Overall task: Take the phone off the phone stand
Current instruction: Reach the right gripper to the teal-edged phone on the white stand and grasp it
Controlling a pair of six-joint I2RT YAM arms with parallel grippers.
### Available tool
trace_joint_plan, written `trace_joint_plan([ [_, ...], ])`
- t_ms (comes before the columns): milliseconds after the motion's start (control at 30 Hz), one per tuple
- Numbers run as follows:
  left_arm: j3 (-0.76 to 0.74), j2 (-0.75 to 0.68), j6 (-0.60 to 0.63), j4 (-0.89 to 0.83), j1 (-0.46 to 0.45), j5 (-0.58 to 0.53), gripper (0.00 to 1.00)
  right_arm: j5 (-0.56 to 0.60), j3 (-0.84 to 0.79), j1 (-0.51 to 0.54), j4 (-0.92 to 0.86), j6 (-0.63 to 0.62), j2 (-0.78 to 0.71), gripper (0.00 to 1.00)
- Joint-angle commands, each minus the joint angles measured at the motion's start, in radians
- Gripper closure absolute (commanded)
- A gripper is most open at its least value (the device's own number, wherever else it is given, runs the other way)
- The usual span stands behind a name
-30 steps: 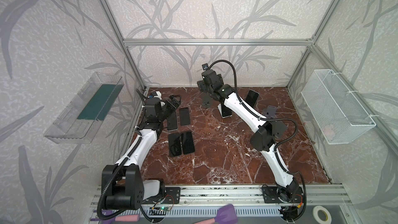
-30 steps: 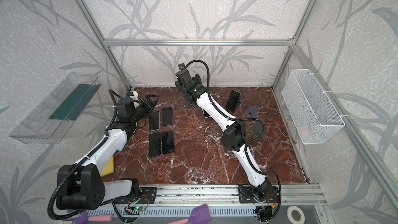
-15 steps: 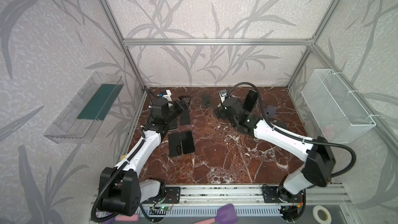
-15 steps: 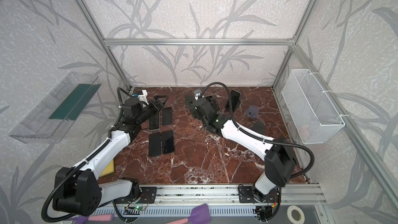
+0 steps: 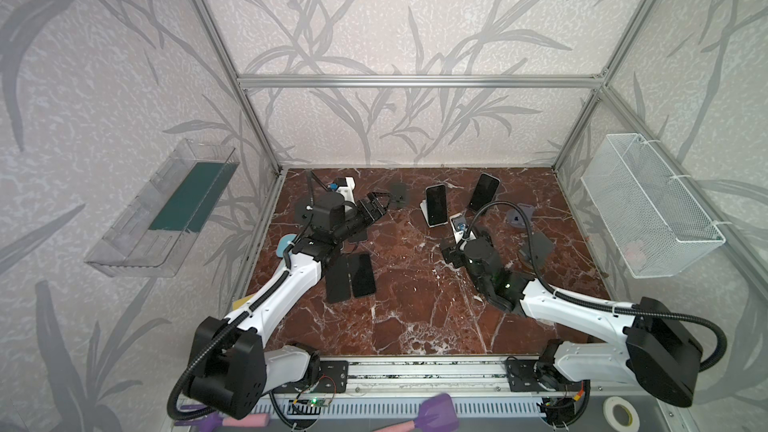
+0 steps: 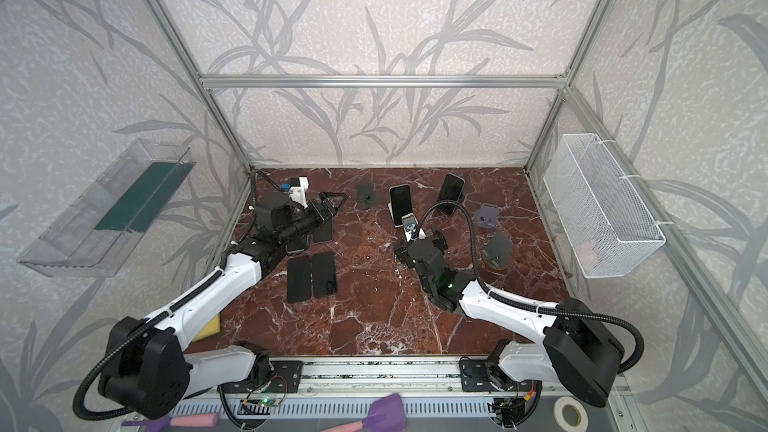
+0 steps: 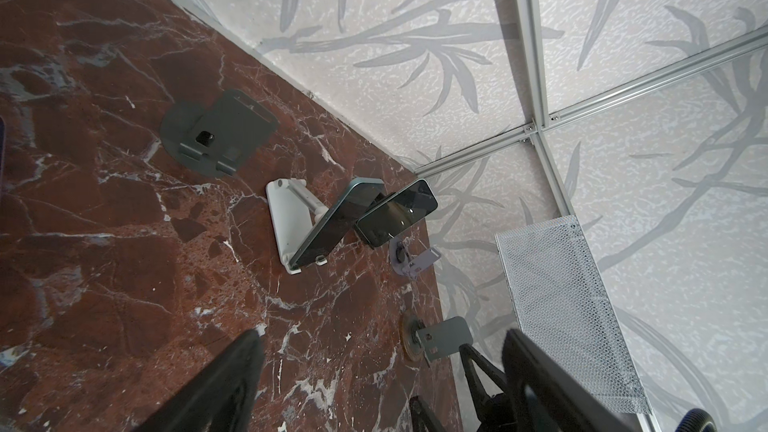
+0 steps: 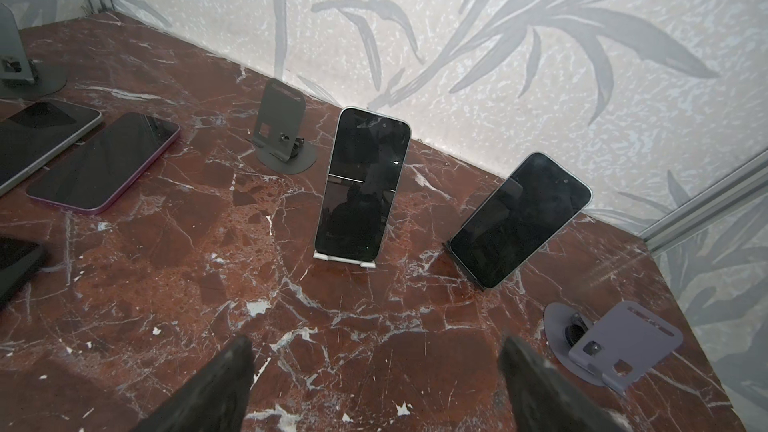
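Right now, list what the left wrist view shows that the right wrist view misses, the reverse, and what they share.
Left wrist only: the mesh basket and a grey stand on a round base.
Right wrist only: a purple phone and other phones lying flat on the table.
Both: the phone propped on the white stand, the second phone propped beside it, the lilac stand and an empty dark stand.

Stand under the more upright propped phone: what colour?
The stand is white; left wrist view shows it best.
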Motion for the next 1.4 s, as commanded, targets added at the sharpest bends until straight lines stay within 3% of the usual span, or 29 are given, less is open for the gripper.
trace_joint_plan([
  [0,0.015,0.04,-0.041,0.009,-0.003,0.031,0.1,-0.042,0.105,0.002,-0.004,0.046,0.045,0.1],
  [433,0.033,0.053,-0.013,-0.057,0.003,0.002,0.1,-0.162,0.2,-0.039,-0.064,0.092,0.125,0.12],
  [633,0.034,0.037,0.001,-0.068,0.031,-0.011,0.1,-0.384,0.29,-0.175,-0.201,0.158,0.156,0.03],
  [833,0.031,0.029,-0.001,-0.062,0.069,-0.015,0.1,-0.459,0.426,-0.248,-0.232,0.101,0.261,0.01],
  [1167,0.028,0.035,-0.016,-0.041,0.101,0.007,0.1,-0.452,0.715,-0.3,-0.354,0.134,0.494,0.01],
  [1367,0.028,0.042,-0.025,-0.032,0.117,0.015,0.1,-0.38,0.764,-0.301,-0.342,0.167,0.581,0.01],
])
